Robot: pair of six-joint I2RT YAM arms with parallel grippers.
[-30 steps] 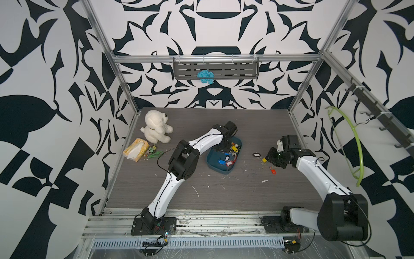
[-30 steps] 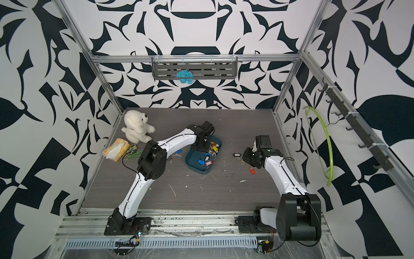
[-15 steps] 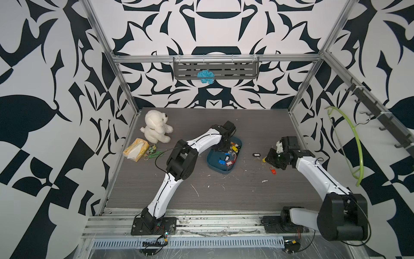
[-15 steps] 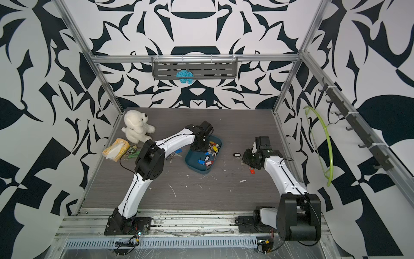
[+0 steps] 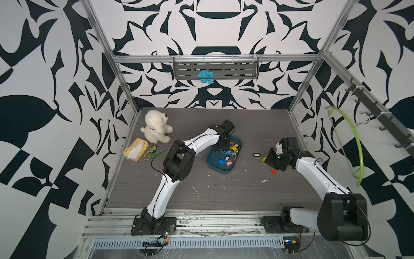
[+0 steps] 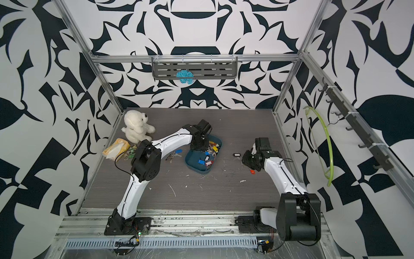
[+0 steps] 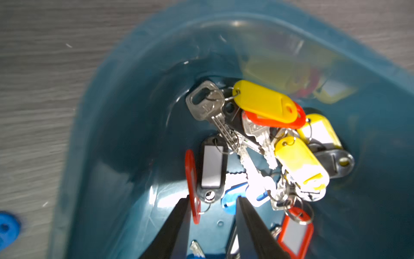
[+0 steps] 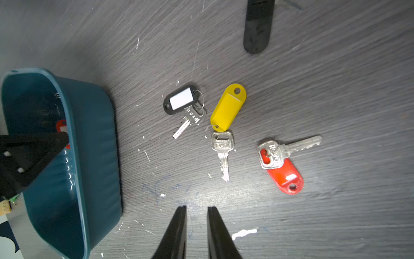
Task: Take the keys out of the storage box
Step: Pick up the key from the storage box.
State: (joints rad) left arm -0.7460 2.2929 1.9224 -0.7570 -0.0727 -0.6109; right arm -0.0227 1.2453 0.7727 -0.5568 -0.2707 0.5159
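storage box (image 5: 214, 163): coloured dark teal
keys (image 7: 253, 132): silver, tagged yellow, red, blue, black
walls (image 5: 44, 112): patterned black and white
table (image 5: 224, 197): grained grey

Your dark wood-grain table (image 5: 224, 197) carries the teal storage box (image 5: 221, 172). To its right lie a black-tagged key (image 8: 182, 102), a yellow-tagged key (image 8: 227, 107) and a red-tagged key (image 8: 283, 172). Blue-tagged keys (image 6: 174, 153) lie to its left. Far left you have a white plush bear (image 5: 155, 126), a yellow tissue packet (image 5: 135, 149) and a green keychain (image 5: 154, 154).

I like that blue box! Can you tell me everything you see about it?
The storage box is a fairly deep, shiny dark teal plastic bin with rounded corners and tall walls. It sits flat on the grey table. Keys with coloured tags lie piled inside, and the left gripper reaches down into it.
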